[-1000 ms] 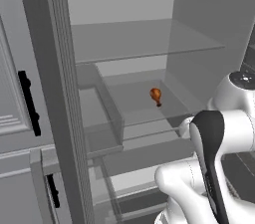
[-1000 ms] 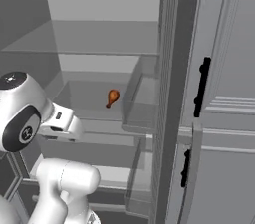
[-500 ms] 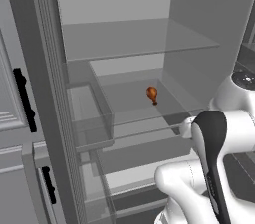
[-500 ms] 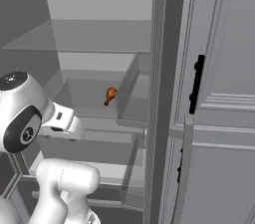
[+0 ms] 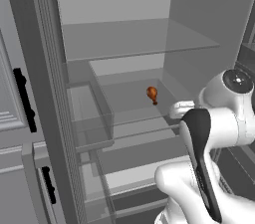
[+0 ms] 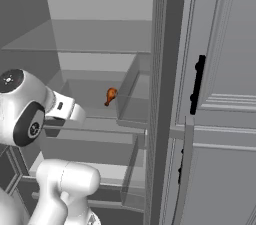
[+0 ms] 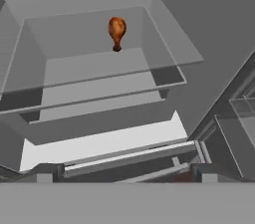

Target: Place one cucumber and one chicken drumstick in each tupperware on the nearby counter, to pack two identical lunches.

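Fingers [image 7: 122, 177] barely visible at frame bottom, spread wide, holding nothing, one chicken drumstick [image 7: 116, 32] on fridge shelf [image 7: 94, 76]

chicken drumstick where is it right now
The chicken drumstick lies alone on a clear fridge shelf towards the back, ahead of the arm.

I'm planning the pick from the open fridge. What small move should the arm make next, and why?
Probably reach forward toward the chicken drumstick, keeping the jaws open. It lies alone on a clear fridge shelf, well ahead of the hand, upper centre in the hand view, and nothing is held yet. The arm sits outside the fridge, so closing that gap comes first.
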You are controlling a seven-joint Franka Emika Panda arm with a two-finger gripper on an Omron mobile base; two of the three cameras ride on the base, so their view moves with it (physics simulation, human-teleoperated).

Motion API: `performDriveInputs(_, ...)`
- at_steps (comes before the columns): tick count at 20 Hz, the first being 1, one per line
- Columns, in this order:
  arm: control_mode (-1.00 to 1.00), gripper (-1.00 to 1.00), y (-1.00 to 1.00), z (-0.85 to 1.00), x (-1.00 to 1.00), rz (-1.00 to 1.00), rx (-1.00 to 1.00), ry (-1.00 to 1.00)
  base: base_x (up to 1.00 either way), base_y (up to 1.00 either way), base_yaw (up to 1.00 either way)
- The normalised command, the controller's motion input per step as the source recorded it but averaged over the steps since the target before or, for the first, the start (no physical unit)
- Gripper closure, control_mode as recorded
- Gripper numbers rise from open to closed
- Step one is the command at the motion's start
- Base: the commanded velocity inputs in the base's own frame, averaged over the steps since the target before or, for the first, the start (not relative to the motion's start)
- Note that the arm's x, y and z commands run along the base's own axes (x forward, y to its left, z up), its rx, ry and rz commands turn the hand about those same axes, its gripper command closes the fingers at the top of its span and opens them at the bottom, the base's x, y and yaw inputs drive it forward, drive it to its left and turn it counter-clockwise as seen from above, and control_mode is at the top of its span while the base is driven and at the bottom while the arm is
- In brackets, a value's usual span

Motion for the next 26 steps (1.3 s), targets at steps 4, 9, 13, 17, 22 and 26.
performDriveInputs(4, -1.0, -1.0, 0.01, 0.0, 0.93, 0.0, 0.07, -0.06, 0.0, 0.0, 0.0)
performDriveInputs(9, -1.0, -1.0, 0.12, -0.1, 0.94, 0.0, -0.05, 0.1, 0.0, 0.0, 0.0)
performDriveInputs(13, -1.0, -1.0, 0.01, -0.31, 0.97, 0.0, -0.03, 0.11, 0.0, 0.0, 0.0)
performDriveInputs(17, -1.0, -1.0, -0.06, -0.45, 0.8, 0.0, 0.0, 0.06, 0.0, 0.0, 0.0)
performDriveInputs(22, -1.0, -1.0, 0.0, -0.41, 0.56, 0.0, 0.0, 0.0, 0.0, 0.0, 0.0)
performDriveInputs(26, -1.0, -1.0, -0.12, -0.41, 0.56, 0.0, 0.0, 0.01, 0.0, 0.0, 0.0)
